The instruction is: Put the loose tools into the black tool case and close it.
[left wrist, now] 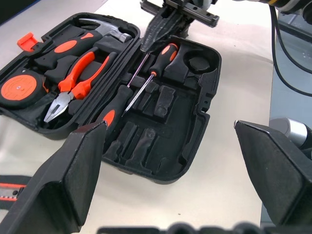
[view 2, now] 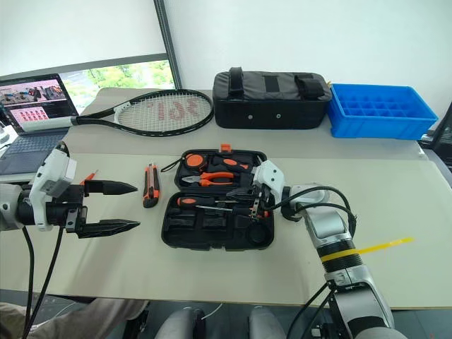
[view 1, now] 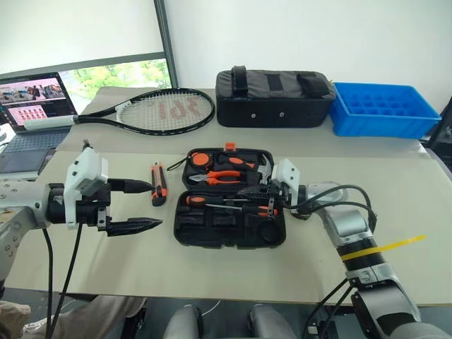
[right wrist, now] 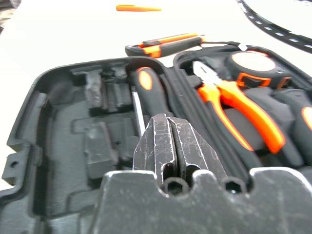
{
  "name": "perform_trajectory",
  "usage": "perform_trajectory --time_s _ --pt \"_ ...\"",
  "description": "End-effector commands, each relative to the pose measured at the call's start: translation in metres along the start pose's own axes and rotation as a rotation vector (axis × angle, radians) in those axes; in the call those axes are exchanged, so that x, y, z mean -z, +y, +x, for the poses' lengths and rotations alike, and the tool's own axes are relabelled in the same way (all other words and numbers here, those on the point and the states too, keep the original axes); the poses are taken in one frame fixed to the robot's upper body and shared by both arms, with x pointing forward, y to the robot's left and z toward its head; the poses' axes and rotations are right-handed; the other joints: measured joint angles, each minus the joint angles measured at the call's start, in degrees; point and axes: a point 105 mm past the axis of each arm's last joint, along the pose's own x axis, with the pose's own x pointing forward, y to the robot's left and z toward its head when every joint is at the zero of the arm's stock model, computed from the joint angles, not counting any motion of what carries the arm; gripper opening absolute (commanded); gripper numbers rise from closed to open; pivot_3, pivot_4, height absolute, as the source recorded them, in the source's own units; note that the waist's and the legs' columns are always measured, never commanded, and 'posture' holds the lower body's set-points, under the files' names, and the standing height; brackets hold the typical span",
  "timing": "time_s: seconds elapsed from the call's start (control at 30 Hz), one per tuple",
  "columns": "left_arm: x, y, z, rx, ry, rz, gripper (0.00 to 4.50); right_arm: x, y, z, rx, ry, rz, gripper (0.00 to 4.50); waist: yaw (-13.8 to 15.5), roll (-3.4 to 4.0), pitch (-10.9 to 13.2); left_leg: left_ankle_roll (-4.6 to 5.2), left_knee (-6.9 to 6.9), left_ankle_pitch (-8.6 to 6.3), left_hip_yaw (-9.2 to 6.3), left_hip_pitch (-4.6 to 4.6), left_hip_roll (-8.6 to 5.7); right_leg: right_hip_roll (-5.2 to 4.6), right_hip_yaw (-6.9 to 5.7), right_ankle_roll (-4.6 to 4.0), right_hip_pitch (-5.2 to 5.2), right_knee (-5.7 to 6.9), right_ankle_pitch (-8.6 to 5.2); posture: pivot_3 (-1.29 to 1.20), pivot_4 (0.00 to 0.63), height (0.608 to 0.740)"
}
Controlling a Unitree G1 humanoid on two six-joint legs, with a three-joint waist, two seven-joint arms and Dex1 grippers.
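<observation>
A black tool case [view 1: 229, 200] lay open and flat near the middle of a pale table [view 1: 395, 233], its two halves side by side. The far half held orange-handled pliers [view 1: 222, 176], a round orange-and-black tape measure [view 1: 200, 160] and a hammer [left wrist: 105, 30]. The near half held two slim screwdrivers [left wrist: 127, 92] lying across its moulded slots, with most other slots bare. The right gripper [view 1: 265, 200] reached in over the near half from the right, its two black fingers [right wrist: 170, 146] pressed together and clenched just over the screwdriver shafts (whether they pinched anything could not be told). The left gripper [view 1: 135, 206] hovered above the table to the left of the case, its fingers spread wide and grasping nothing. An orange-and-black utility knife [view 1: 159, 193] lay on the table between the left gripper and the case, just beside the case's left edge. At the far side of the table were a tennis racket [view 1: 152, 111], a black fabric bag [view 1: 274, 97] and a blue tray [view 1: 383, 108], with a laptop [view 1: 32, 106] at the far left.
</observation>
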Motion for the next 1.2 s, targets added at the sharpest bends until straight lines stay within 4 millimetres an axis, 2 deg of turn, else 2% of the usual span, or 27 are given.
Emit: perform_trajectory --time_s 0.03,0.23,0.4,0.47,0.63,0.73,0.8,0.87,1.0,1.07,1.1,1.2 --pt "-0.004 0.0 -0.003 -0.005 0.007 0.035 4.5 0.006 -0.001 -0.002 -0.002 0.052 -0.008 0.05 -0.01 0.0 0.0 0.0 0.0 0.0 0.02 -0.01 -0.01 -0.01 0.01 0.0 -0.03 0.0 0.0 0.0 0.15 0.708" --pt "-0.002 0.001 -0.005 -0.016 0.016 0.028 4.5 0.04 0.001 -0.006 -0.023 0.255 -0.021 0.05 -0.14 0.0 -0.01 0.0 0.0 0.0 0.03 0.05 0.01 0.01 0.02 0.0 -0.02 0.01 0.0 0.0 0.15 0.708" --pt "0.003 0.001 -0.006 -0.047 0.018 0.013 4.5 0.049 0.001 -0.009 0.002 0.324 -0.009 0.05 0.18 -0.11 -0.09 0.0 0.0 0.0 0.01 0.14 -0.01 -0.02 -0.02 0.01 0.12 -0.02 -0.01 0.0 0.15 0.708" --pt "0.006 0.002 -0.007 -0.06 0.012 -0.001 4.5 0.044 0.0 -0.007 0.007 0.297 -0.026 0.05 0.2 -0.17 -0.12 0.0 0.0 0.0 0.01 0.15 -0.01 -0.05 -0.04 0.0 0.15 -0.02 -0.01 0.0 0.15 0.708" --pt "0.017 0.02 -0.008 -0.218 -0.036 -0.056 4.5 -0.002 -0.006 -0.005 0.043 0.042 0.003 0.05 0.07 -0.17 -0.1 0.0 0.02 0.0 0.01 0.16 0.0 -0.06 -0.03 0.0 0.15 0.01 -0.01 0.0 0.15 0.708" --pt "0.037 0.043 -0.013 -0.435 -0.07 -0.122 4.5 -0.022 -0.007 -0.017 0.059 -0.047 0.002 0.87 -0.06 -0.07 -0.06 -0.01 0.02 0.0 -0.04 0.05 0.0 -0.06 0.0 -0.01 0.03 0.04 0.0 0.0 0.15 0.708" --pt "0.053 0.069 -0.033 -0.666 -0.091 -0.156 4.5 -0.033 -0.007 -0.029 0.07 -0.098 -0.006 1.56 -0.08 -0.08 -0.06 0.0 0.0 0.0 -0.14 0.03 0.01 -0.04 -0.01 0.0 0.03 0.02 0.0 0.0 0.15 0.708" --pt "0.069 0.085 -0.053 -0.835 -0.073 -0.169 4.5 -0.042 -0.007 -0.041 0.084 -0.145 -0.002 2.17 0.1 -0.11 -0.06 0.0 -0.01 0.0 -0.19 0.04 0.01 -0.06 -0.06 0.0 0.04 0.01 0.0 0.0 0.15 0.708" --pt "0.102 0.1 -0.087 -1.041 -0.024 -0.207 4.5 -0.057 0.002 -0.067 0.075 -0.233 -0.032 3.62 0.09 -0.18 -0.05 0.0 -0.1 0.0 -0.28 0.02 0.04 -0.17 -0.25 -0.01 0.05 -0.01 0.01 0.0 0.15 0.708" --pt "0.114 0.102 -0.096 -1.079 -0.006 -0.217 4.5 -0.059 0.005 -0.075 0.069 -0.243 -0.048 4.28 0.11 -0.17 -0.05 -0.01 -0.16 0.0 -0.29 0.05 0.01 -0.32 -0.31 -0.01 0.05 -0.02 0.01 0.0 0.15 0.708" --pt "0.12 0.103 -0.098 -1.085 0.008 -0.213 4.5 -0.058 0.006 -0.079 0.074 -0.24 -0.057 4.46 0.09 -0.18 -0.05 -0.01 -0.16 0.0 -0.27 0.06 0.0 -0.37 -0.32 -0.02 0.06 -0.03 0.01 0.0 0.15 0.708" --pt "0.137 0.107 -0.102 -1.087 0.048 -0.219 4.5 -0.056 0.009 -0.094 0.083 -0.237 -0.082 4.46 0.09 -0.19 -0.05 -0.01 -0.16 0.0 -0.26 0.08 0.01 -0.47 -0.47 -0.03 0.07 -0.05 0.02 0.0 0.15 0.708"
